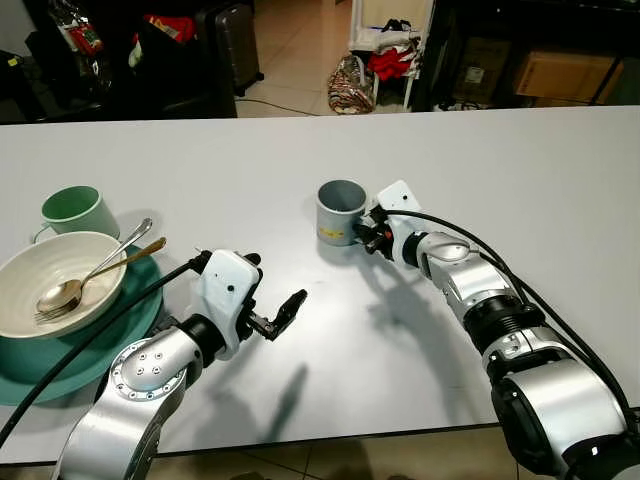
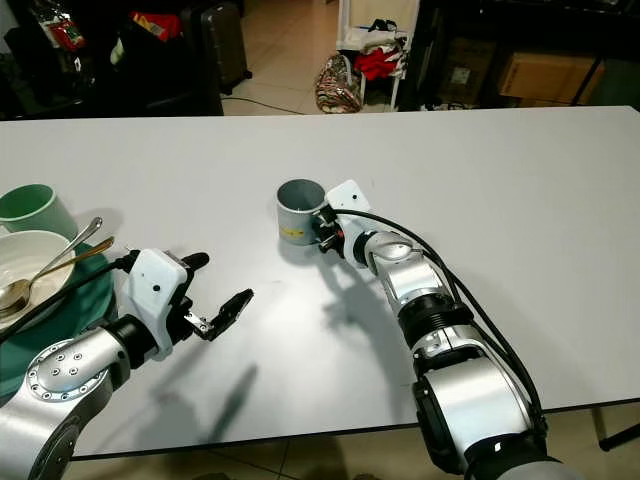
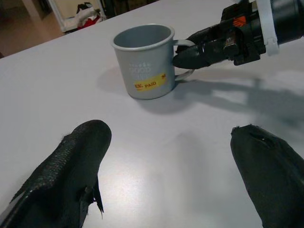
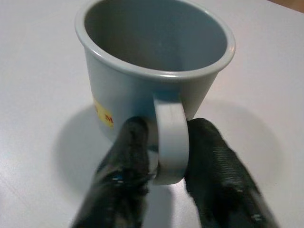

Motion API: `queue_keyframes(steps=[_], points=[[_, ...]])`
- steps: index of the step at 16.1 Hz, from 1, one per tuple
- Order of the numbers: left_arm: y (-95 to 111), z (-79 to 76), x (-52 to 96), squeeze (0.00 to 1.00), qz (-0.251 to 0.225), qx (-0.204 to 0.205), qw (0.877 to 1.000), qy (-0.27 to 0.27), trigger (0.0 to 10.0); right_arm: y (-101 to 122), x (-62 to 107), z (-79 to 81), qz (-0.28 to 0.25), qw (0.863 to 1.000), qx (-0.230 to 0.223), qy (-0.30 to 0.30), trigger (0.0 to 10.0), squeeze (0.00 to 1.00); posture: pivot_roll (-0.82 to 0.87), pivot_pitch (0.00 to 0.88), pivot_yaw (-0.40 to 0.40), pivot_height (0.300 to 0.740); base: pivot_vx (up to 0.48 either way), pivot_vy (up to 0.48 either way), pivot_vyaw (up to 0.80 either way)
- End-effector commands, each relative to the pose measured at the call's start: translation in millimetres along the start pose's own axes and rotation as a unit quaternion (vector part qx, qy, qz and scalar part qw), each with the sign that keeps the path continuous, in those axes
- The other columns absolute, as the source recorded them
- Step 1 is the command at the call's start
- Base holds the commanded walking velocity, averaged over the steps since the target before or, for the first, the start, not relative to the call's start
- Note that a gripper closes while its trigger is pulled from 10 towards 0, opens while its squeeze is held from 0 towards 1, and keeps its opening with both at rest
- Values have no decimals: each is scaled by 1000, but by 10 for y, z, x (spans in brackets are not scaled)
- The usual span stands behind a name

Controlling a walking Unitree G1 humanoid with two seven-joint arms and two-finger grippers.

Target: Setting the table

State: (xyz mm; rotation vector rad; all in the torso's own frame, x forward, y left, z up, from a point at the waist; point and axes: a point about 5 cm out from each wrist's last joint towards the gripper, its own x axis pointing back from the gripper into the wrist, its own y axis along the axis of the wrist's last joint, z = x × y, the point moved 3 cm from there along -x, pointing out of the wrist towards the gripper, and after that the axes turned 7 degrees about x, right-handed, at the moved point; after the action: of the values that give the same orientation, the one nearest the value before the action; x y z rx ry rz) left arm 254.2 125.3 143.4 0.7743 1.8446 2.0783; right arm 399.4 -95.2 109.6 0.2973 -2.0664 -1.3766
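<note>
The grey mug [image 4: 156,71] reads as smooth enamelled metal or hard plastic; I cannot tell which. Its wall has a soft sheen and carries a glossy yellow paper sticker [image 3: 151,84]. My right pincer [image 4: 166,161] has matt black fingers [image 4: 221,166] with a fine rubbery grain. The bench [image 1: 500,170] is a smooth, matt white laminate. My arms [image 1: 560,390] are brushed silver metal with white plastic housings. The spoon [image 1: 90,275] is polished metal, and the bowl [image 1: 50,275] is glossy cream ceramic.

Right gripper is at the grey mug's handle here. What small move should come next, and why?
Probably lift the grey mug slightly off the table. The right gripper has a finger on each side of the handle, apparently pinching it, and the mug stands upright. The left gripper hovers open and apart, so it need not move.
</note>
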Motion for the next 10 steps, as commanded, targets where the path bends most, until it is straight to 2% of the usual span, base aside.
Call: queue_keyframes(steps=[1, 4, 8, 10], points=[[48, 25, 8, 0, -4, -5, 1000, 3, 10000, 94, 21, -77, -16, 1000, -1, 0, 10000, 1000, 9, 9, 1, 740, 0, 0, 0], [67, 34, 5, 0, -9, -5, 1000, 3, 10000, 126, 139, -177, -34, 999, -10, 11, 10000, 1000, 6, 0, 1, 740, 0, 0, 0], [111, 21, -24, 0, -22, 3, 1000, 4, 10000, 62, 582, -338, -47, 999, -9, 6, 10000, 1000, 7, 0, 4, 740, 0, 0, 0], [210, 47, -10, 0, -39, 6, 999, 15, 10000, 151, 906, -357, -62, 998, -14, 5, 10000, 1000, 0, 0, 8, 740, 0, 0, 0]])
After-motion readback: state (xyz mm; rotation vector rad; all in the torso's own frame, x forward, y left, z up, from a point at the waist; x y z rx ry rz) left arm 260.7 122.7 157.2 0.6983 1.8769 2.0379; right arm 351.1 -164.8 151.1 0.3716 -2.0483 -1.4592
